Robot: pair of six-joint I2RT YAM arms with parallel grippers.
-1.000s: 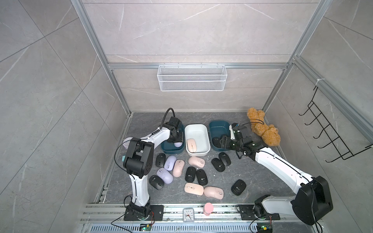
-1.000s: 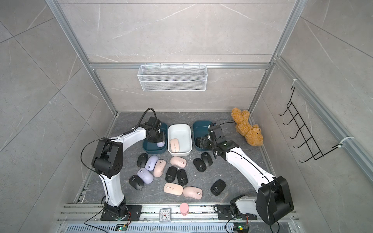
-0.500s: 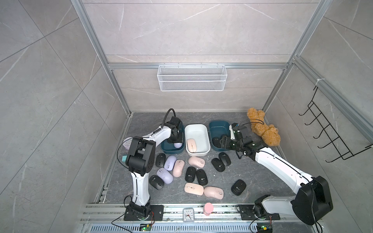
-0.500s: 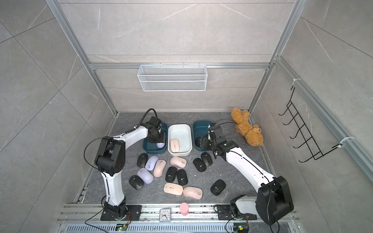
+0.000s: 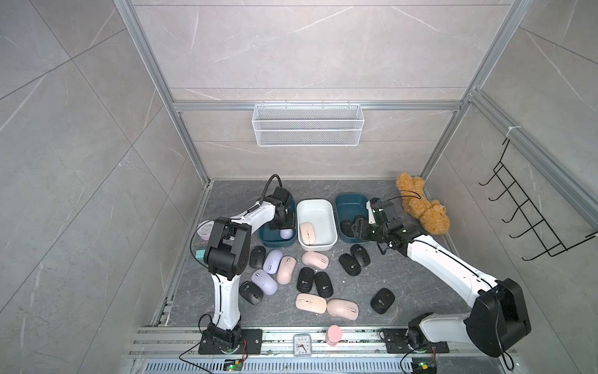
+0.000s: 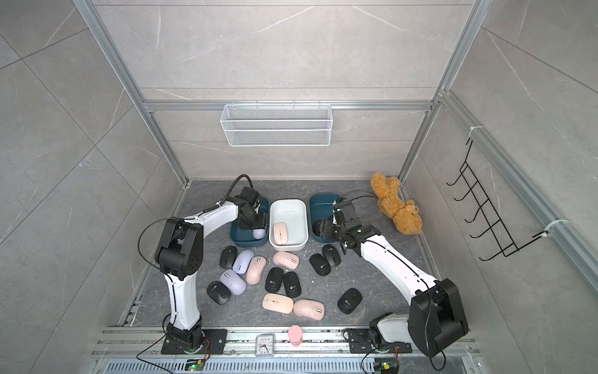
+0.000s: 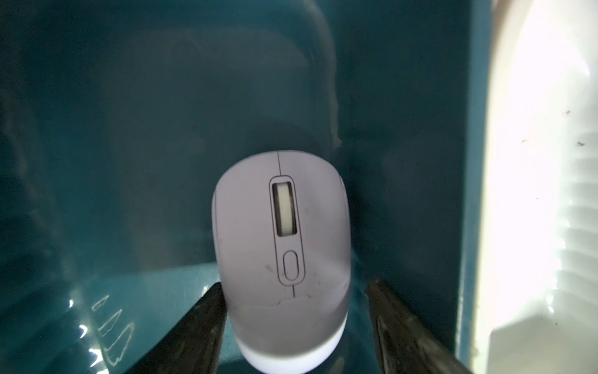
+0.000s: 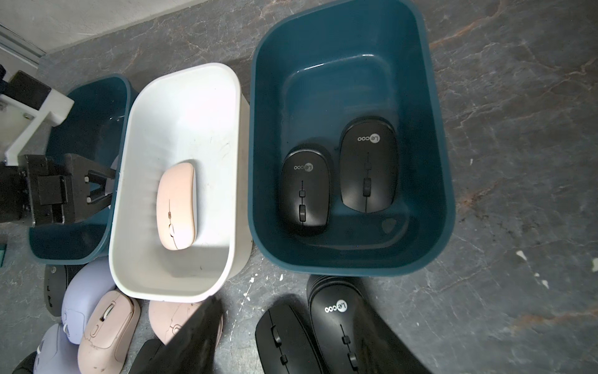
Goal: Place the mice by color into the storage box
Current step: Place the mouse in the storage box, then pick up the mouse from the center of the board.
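Lavender mouse [image 7: 281, 246] flat inside left teal bin [image 7: 129, 97]

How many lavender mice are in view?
3 lavender mice. One in the left teal bin; two on the table, one beside a pink mouse, one nearer the front. The left gripper hides no others in the bin.

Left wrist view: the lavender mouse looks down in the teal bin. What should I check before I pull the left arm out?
1. The lavender mouse is inside the teal bin: ok.
2. The left gripper is open: ok.
3. Both fingers are clear of the mouse: cannot tell; one seems to touch its side.
4. The white bin holds only the pink mouse: ok.
5. The right gripper is empty: ok.
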